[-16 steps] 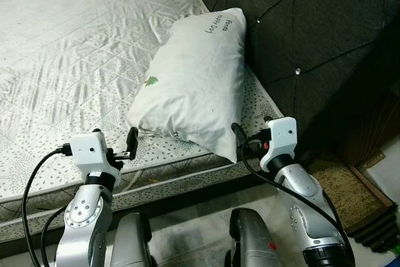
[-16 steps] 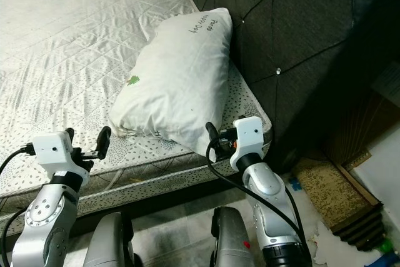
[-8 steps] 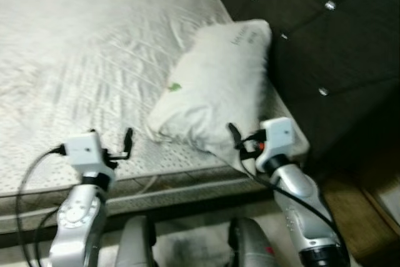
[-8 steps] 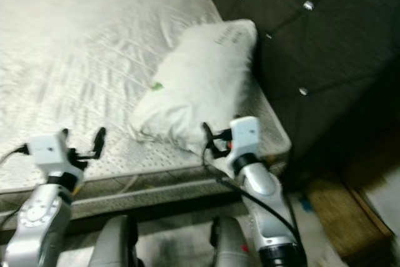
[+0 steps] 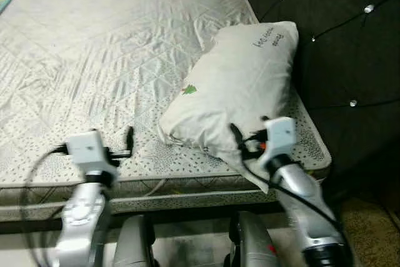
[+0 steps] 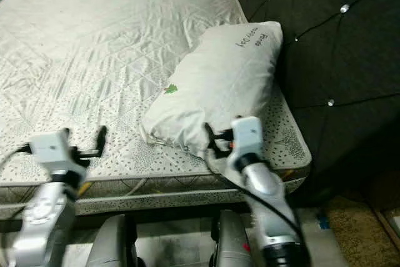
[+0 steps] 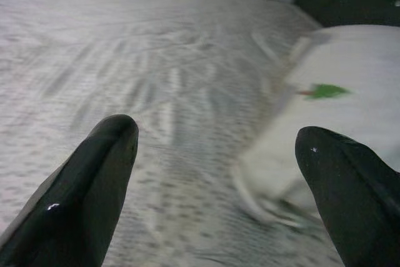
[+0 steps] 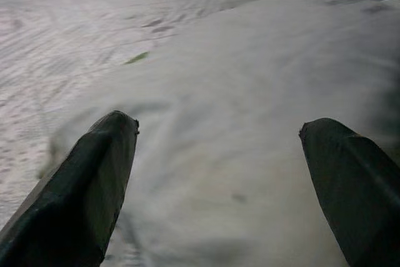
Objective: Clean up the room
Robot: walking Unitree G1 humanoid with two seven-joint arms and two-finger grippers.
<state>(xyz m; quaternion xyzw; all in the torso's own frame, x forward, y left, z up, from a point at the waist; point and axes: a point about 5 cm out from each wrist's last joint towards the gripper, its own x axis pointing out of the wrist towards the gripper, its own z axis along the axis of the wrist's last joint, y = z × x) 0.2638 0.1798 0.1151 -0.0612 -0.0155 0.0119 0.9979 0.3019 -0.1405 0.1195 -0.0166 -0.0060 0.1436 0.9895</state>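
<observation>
Left eye view: one white pillow (image 5: 240, 89) with a small green tree mark.
It lies on the mattress (image 5: 94, 54) against the headboard (image 5: 350, 48); left gripper (image 7: 219, 154) and right gripper (image 8: 219, 154) spread wide, empty.

A bed (image 5: 125, 48) with a pale quilted mattress cover, creased and speckled near its front edge, takes up most of the room. A dark tufted headboard (image 5: 350, 42) with shiny buttons stands along its right side. Below lies grey floor (image 6: 181, 242), with a brownish mat (image 5: 375, 229) at right.
</observation>
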